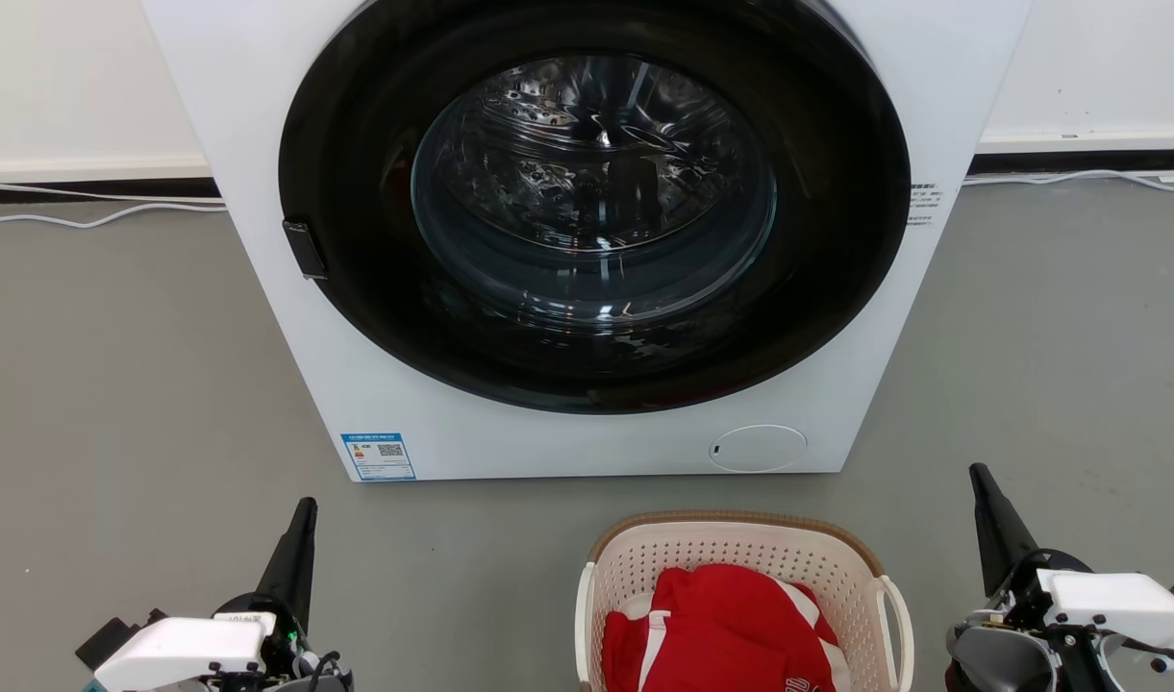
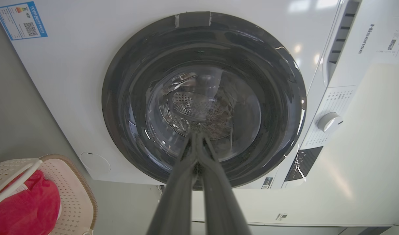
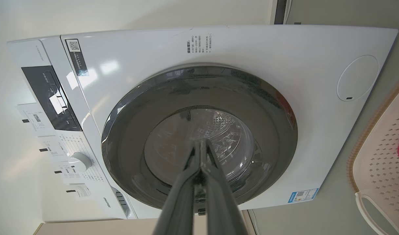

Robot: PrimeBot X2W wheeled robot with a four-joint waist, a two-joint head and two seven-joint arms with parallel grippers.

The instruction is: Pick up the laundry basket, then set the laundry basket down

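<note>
Closed left pincer [image 1: 307,506] and closed right pincer [image 1: 979,473] flank the laundry basket [image 1: 731,550], both apart

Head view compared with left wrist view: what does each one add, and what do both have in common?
Head view adds: the right gripper, shut, and thin white cables along the grey floor. Left wrist view adds: the white round knob and dark display panel on the white front-loading washing machine. Both share: that machine with its dark round door, the cream perforated plastic laundry basket holding a red-and-white garment, and the left gripper, shut.
</note>
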